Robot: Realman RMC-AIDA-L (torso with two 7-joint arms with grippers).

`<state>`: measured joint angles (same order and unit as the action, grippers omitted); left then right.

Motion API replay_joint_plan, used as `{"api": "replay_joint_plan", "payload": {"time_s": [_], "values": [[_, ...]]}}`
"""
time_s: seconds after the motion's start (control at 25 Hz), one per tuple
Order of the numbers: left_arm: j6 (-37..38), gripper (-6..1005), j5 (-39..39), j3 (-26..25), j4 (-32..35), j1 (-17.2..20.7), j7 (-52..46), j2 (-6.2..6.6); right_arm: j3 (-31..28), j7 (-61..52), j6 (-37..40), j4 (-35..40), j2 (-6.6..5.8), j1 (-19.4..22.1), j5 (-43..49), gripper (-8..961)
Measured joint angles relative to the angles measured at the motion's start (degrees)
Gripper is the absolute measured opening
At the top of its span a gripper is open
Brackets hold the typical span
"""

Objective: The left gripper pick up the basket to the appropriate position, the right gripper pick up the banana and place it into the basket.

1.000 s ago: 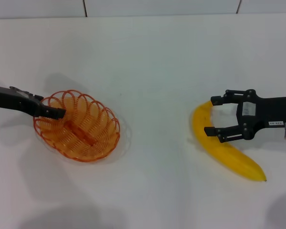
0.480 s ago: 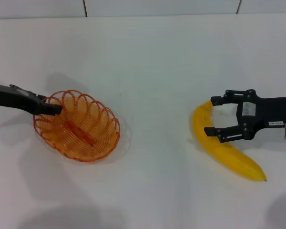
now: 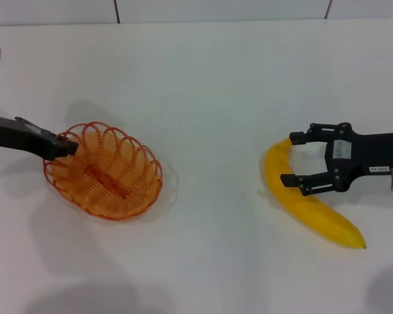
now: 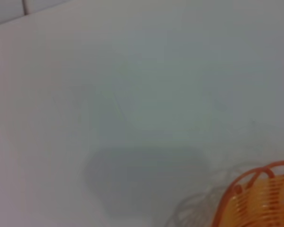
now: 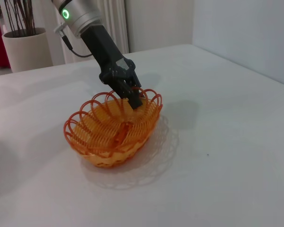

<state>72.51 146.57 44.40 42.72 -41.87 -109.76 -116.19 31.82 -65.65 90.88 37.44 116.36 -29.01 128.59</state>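
Observation:
The orange wire basket (image 3: 105,171) sits at the left of the white table (image 3: 203,85). My left gripper (image 3: 67,148) is at its far-left rim, fingers closing on the wire; the right wrist view shows the gripper (image 5: 132,98) at the rim of the basket (image 5: 114,130). A piece of the basket rim (image 4: 260,198) shows in the left wrist view. The yellow banana (image 3: 314,212) lies at the right. My right gripper (image 3: 293,159) is open, one finger at the banana's upper tip and the other over its body, not closed on it.
A tiled wall edge (image 3: 183,10) runs along the far side of the table. A potted plant (image 5: 26,47) and a wall stand beyond the table in the right wrist view.
My left gripper has moved slightly left and the basket has shifted with it. The right gripper and the banana have not moved.

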Motion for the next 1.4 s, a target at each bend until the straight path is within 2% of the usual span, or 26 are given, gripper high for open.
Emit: {"api": "replay_joint_plan", "payload": {"time_s": [0.28,0.64,0.88,1.04,1.4], "values": [[1.03,121,-0.62,0.55,2.47,0.74,-0.41,-0.03,0.00,0.00,0.00,-0.05,0.00,0.01,0.00,900],[9.72,98,-6.94,0.52,10.99,3.55,-0.39,-0.09,0.00,0.00,-0.01,-0.09,0.00,0.10,-0.01,899],[12.58,88,-11.22,0.51,12.14,3.58,-0.69,-0.09,0.00,0.00,-0.08,-0.09,0.00,0.16,-0.01,899],[10.96,78,-13.11,0.00,11.68,3.38,-3.29,-0.09,0.00,-0.30,-0.09,-0.09,0.00,-0.04,0.00,899],[0.03,78,-19.68,-0.29,3.18,3.47,-4.31,-0.09,0.12,-0.51,-0.09,-0.09,0.00,-0.38,0.00,898]]}}
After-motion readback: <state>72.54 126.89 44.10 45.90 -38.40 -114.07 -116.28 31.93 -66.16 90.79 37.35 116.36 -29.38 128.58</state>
